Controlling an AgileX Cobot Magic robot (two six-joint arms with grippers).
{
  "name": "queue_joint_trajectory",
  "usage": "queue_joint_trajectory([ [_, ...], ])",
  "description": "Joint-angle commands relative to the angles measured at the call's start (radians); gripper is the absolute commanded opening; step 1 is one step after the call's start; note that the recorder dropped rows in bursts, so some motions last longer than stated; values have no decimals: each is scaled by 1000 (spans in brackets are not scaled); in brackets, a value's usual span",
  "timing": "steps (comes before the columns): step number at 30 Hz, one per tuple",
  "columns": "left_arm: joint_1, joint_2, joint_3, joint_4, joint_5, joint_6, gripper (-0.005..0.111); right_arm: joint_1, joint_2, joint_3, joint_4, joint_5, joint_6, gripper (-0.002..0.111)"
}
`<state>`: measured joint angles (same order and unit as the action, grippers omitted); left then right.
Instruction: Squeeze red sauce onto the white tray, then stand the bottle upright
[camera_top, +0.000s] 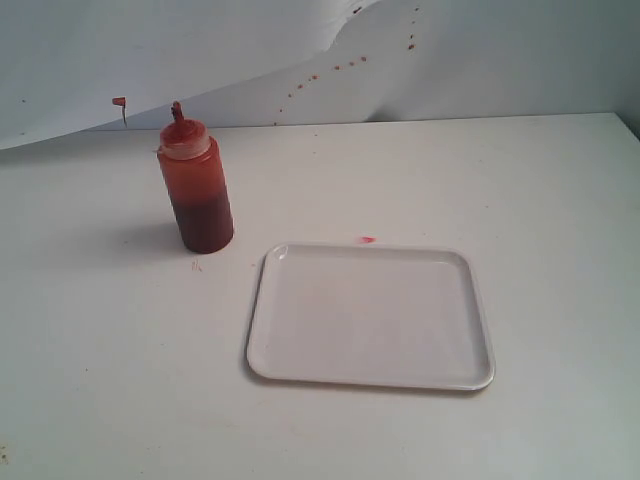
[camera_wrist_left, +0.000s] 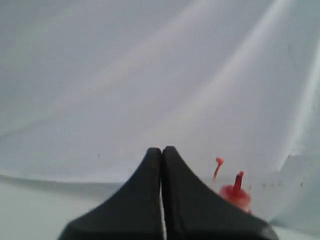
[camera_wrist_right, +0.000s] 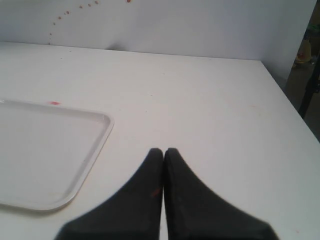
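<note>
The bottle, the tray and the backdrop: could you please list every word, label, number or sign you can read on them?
None can be read in any view.
The bottle carries no label.
The white tray is plain.
The backdrop shows only red-brown splatter spots, no writing.

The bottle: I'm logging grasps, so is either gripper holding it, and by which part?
Nothing is held. The left gripper and the right gripper are both shut and empty; the bottle stands upright, untouched.
</note>
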<state>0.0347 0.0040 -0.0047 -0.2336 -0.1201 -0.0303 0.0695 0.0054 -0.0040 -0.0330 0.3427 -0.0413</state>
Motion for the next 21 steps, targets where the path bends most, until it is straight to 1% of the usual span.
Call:
queue_joint_trajectory([
  [1, -5, -4, 5, -20, -130, -148, 0, 1, -5, 4, 0, -2, -6, 0],
  [7, -5, -4, 5, -20, -200, -185, 0, 1, -5, 4, 0, -2, -6, 0],
  [11, -5, -4, 5, -7, -360, -263, 0, 1, -5, 4, 0, -2, -6, 0],
  [13, -5, 38, 5, 24, -444, -293, 0, 1, -5, 4, 0, -2, -6, 0],
  [17, -5, 236, 5, 114, -635, -336, 0, 1, -5, 4, 0, -2, -6, 0],
  [18, -5, 310, 5, 125, -677, -336, 0, 1, -5, 4, 0, -2, -6, 0],
  [21, -5, 561, -47, 189, -755, -336, 0, 1, -5, 4, 0, -2, -6, 0],
])
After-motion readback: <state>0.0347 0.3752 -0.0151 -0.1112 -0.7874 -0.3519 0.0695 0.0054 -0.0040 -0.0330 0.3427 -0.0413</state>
